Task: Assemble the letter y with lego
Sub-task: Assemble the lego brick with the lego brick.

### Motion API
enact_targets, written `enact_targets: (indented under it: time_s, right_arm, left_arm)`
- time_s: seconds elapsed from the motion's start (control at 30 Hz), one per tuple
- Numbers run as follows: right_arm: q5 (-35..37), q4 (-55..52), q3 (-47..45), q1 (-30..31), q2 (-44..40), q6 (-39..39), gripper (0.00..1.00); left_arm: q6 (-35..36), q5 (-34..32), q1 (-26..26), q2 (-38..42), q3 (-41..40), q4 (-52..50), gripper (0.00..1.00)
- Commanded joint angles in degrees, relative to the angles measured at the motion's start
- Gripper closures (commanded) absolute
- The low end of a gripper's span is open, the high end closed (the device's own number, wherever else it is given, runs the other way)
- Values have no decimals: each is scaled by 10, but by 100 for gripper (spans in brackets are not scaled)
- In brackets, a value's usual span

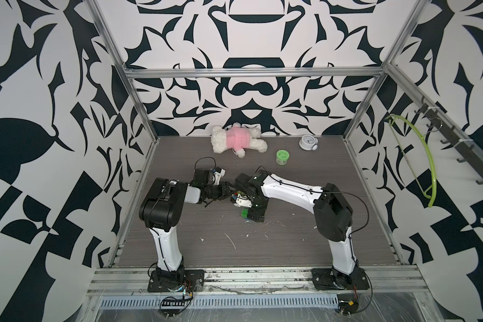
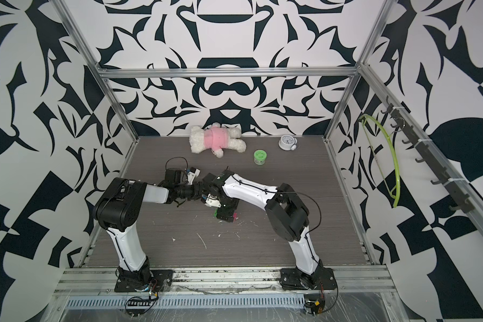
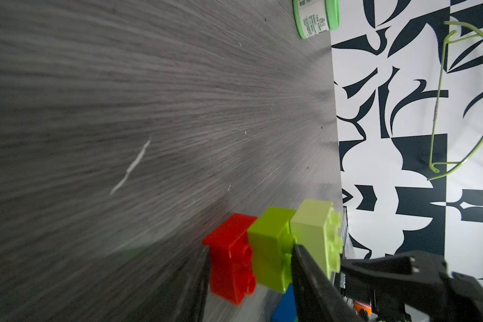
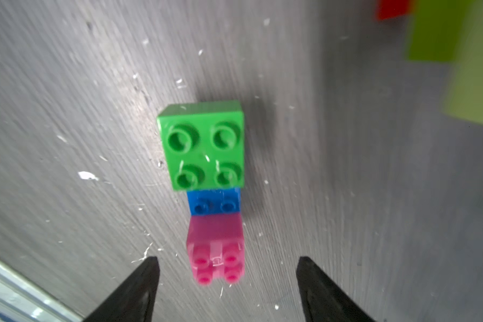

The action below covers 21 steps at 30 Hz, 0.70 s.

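In the left wrist view my left gripper (image 3: 250, 251) is shut on a row of joined lego: a red brick (image 3: 229, 259), a lime brick (image 3: 271, 245) and a pale yellow-green brick (image 3: 315, 231), held above the table. In the right wrist view a green brick (image 4: 204, 145) and a pink brick (image 4: 215, 248) sit on a blue brick (image 4: 214, 205) that lies on the table. My right gripper (image 4: 227, 260) is open, its fingertips on either side of the pink brick without touching it. In both top views the two grippers meet mid-table, beside the green brick (image 1: 244, 213).
A green-lidded round jar (image 1: 282, 157), a plush bear in pink (image 1: 237, 139) and a small white clock (image 1: 307, 142) stand near the back wall. A lime hanger (image 1: 418, 161) hangs on the right wall. White flecks dot the grey table (image 1: 290, 245).
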State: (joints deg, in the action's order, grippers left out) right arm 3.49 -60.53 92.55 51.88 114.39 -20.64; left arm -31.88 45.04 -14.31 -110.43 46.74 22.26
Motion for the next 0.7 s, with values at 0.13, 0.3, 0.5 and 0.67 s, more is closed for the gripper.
enact_targets:
  time_s: [0.13,0.3,0.5,0.67]
  right_arm:
    - [-38,113,-100,2,-116,15,22]
    - [-131,302,-253,-30,-210,-27,25]
    - [-151,380,-313,-39,-219,-58,24]
    - [-153,383,-304,-44,-191,-67,24]
  left_arm:
    - [15,-98,0,-45,-30,-129,49]
    - [15,-98,0,-44,-30,-129,49]
    - [14,-99,0,-45,-30,-129,49]
    - [14,-99,0,-45,-31,-129,49]
